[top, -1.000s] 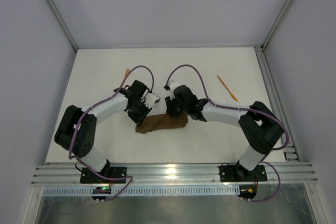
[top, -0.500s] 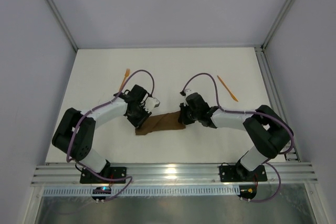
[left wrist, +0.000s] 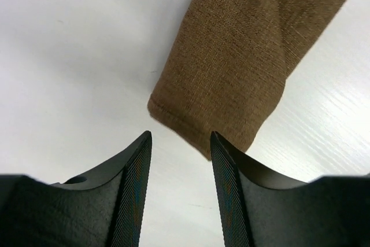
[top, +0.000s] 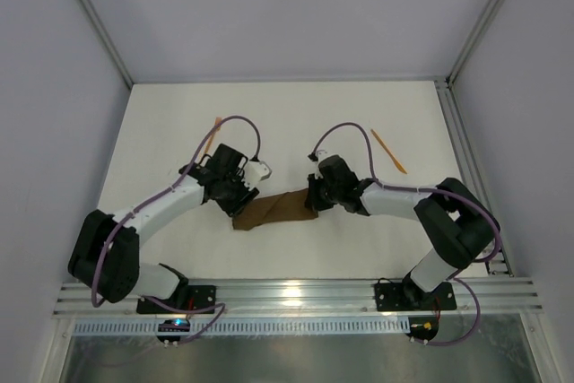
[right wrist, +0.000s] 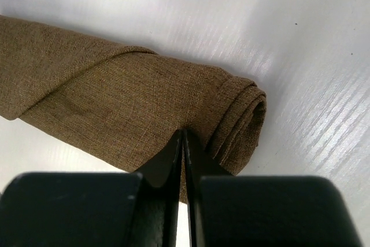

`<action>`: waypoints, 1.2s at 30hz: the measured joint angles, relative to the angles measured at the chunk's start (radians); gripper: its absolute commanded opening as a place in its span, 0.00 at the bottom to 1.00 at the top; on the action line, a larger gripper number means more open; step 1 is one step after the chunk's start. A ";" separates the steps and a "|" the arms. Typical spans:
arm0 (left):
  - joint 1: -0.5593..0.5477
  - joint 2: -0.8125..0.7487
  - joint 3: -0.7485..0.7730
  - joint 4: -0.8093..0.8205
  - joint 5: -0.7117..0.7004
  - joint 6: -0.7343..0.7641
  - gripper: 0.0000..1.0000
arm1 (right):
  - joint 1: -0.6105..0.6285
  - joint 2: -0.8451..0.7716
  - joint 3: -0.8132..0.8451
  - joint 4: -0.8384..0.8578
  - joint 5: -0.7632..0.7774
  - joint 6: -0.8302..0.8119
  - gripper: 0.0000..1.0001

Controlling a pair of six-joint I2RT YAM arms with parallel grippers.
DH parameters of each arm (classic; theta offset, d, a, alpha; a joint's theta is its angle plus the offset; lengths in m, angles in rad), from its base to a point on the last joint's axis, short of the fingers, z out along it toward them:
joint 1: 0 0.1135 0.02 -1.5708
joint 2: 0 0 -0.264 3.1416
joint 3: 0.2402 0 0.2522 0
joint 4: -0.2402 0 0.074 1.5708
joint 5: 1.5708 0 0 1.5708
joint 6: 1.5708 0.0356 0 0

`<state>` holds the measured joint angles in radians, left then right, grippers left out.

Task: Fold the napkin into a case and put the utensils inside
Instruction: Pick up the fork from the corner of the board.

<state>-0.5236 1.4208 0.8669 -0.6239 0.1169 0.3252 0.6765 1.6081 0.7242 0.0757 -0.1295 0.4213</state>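
The napkin [top: 273, 211] lies folded into a narrow, layered dark brown case in the middle of the table. My left gripper [top: 235, 196] is open just short of its left end. In the left wrist view the cloth's corner [left wrist: 231, 73] lies ahead of the left gripper [left wrist: 181, 143], with bare table between the fingers. My right gripper [top: 314, 197] is at the right end. There the right gripper [right wrist: 184, 134] is shut, its tips pinched into the top layer of the napkin [right wrist: 115, 96] beside the rolled end. An orange fork [top: 213, 134] lies at the back left. A second orange utensil [top: 388, 151] lies at the back right.
Metal frame rails run along the right side [top: 462, 159] and the near edge [top: 287, 295] of the white table [top: 296, 114]. Purple cables loop above both wrists.
My left gripper has opened and drawn back off the left end of the cloth. My right gripper has moved to the right end and shut on it.
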 measured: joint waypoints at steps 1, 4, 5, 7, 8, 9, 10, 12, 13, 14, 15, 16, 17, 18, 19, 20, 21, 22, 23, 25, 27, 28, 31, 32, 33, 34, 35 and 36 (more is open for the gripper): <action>0.000 -0.030 0.005 -0.002 0.003 0.006 0.48 | 0.000 -0.001 0.006 -0.013 -0.001 -0.008 0.12; 0.000 -0.063 0.055 -0.016 0.015 0.022 0.48 | 0.000 -0.012 0.040 -0.072 0.000 -0.045 0.33; 0.000 -0.060 0.069 -0.013 0.021 0.023 0.48 | 0.000 -0.021 0.055 -0.096 0.003 -0.059 0.39; 0.000 -0.059 0.079 -0.013 0.034 0.023 0.48 | -0.003 -0.045 0.097 -0.143 0.008 -0.087 0.45; 0.000 -0.059 0.079 -0.015 0.036 0.023 0.48 | -0.006 -0.058 0.127 -0.172 0.012 -0.103 0.47; 0.000 -0.058 0.079 -0.018 0.037 0.023 0.47 | -0.011 -0.071 0.163 -0.195 0.015 -0.116 0.48; 0.000 -0.057 0.079 -0.019 0.035 0.023 0.47 | -0.018 -0.083 0.198 -0.212 0.019 -0.128 0.48; 0.002 -0.056 0.082 -0.019 0.005 0.013 0.53 | -0.056 -0.106 0.275 -0.240 0.026 -0.144 0.48; 0.008 -0.053 0.088 -0.019 -0.019 -0.002 0.56 | -0.081 -0.117 0.305 -0.242 0.030 -0.149 0.48; 0.020 -0.044 0.105 -0.023 -0.042 -0.014 0.60 | -0.113 -0.129 0.332 -0.243 0.034 -0.152 0.49; 0.042 -0.025 0.135 -0.019 -0.065 -0.033 0.62 | -0.142 -0.143 0.352 -0.243 0.040 -0.155 0.49; 0.065 -0.009 0.161 -0.012 -0.083 -0.045 0.64 | -0.171 -0.155 0.368 -0.245 0.048 -0.158 0.49; 0.105 0.018 0.204 -0.010 -0.098 -0.058 0.65 | -0.189 -0.165 0.376 -0.245 0.058 -0.162 0.49; 0.158 0.060 0.262 -0.004 -0.119 -0.072 0.67 | -0.205 -0.176 0.383 -0.249 0.070 -0.167 0.49; 0.205 0.104 0.316 0.016 -0.141 -0.082 0.70 | -0.214 -0.184 0.385 -0.251 0.080 -0.174 0.49; 0.239 0.146 0.359 0.033 -0.160 -0.087 0.70 | -0.215 -0.188 0.385 -0.255 0.085 -0.179 0.49; 0.279 0.209 0.426 0.048 -0.190 -0.089 0.71 | -0.213 -0.188 0.385 -0.262 0.086 -0.184 0.49; 0.302 0.258 0.471 0.064 -0.208 -0.089 0.70 | -0.209 -0.187 0.385 -0.267 0.086 -0.186 0.49; 0.322 0.316 0.519 0.083 -0.223 -0.089 0.70 | -0.206 -0.186 0.382 -0.273 0.085 -0.188 0.49; 0.339 0.438 0.614 0.084 -0.227 -0.086 0.69 | -0.202 -0.185 0.371 -0.281 0.085 -0.192 0.49; 0.343 0.550 0.683 0.086 -0.225 -0.087 0.69 | -0.201 -0.185 0.357 -0.286 0.086 -0.197 0.49; 0.346 0.596 0.706 0.082 -0.224 -0.087 0.69 | -0.201 -0.185 0.348 -0.289 0.086 -0.200 0.49; 0.354 0.708 0.756 0.071 -0.231 -0.087 0.68 | -0.201 -0.185 0.320 -0.292 0.087 -0.206 0.49; 0.359 0.737 0.771 0.066 -0.233 -0.093 0.68 | -0.202 -0.185 0.313 -0.294 0.087 -0.207 0.49; 0.363 0.742 0.790 0.065 -0.250 -0.087 0.67 | -0.201 -0.185 0.307 -0.294 0.086 -0.207 0.49; 0.369 0.747 0.807 0.066 -0.257 -0.083 0.64 | -0.201 -0.186 0.303 -0.293 0.086 -0.208 0.49; 0.374 0.756 0.823 0.066 -0.258 -0.082 0.62 | -0.201 -0.186 0.298 -0.292 0.086 -0.208 0.49; 0.379 0.768 0.839 0.065 -0.254 -0.078 0.59 | -0.201 -0.187 0.294 -0.291 0.086 -0.209 0.49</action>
<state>-0.1448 2.1887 1.7058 -0.5591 -0.1371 0.2470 0.4751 1.4212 1.0183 -0.2157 -0.0433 0.2123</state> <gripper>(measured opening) 0.639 0.486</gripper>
